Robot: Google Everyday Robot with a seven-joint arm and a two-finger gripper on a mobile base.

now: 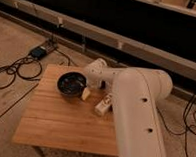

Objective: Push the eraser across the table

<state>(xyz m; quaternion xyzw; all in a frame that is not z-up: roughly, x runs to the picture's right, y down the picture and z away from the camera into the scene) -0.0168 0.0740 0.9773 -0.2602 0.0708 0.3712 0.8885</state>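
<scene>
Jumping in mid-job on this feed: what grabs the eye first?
The big white arm fills the right foreground and reaches over the far side of the table. Its gripper is down just right of the black bowl. The gripper's pale tan fingertip is at the bowl's right edge and a white labelled carton further right; no eraser can be seen.

White, smooth-shelled robot arm over the counter

The arm is a thick glossy off-white tube with rounded segments; a row of small dark round screw recesses runs down its near side. It narrows through a bulbous rounded joint housing toward the gripper, which sits at the far end of the arm by the far edge of the counter and shows as a small dark part beneath the white casing.
</scene>
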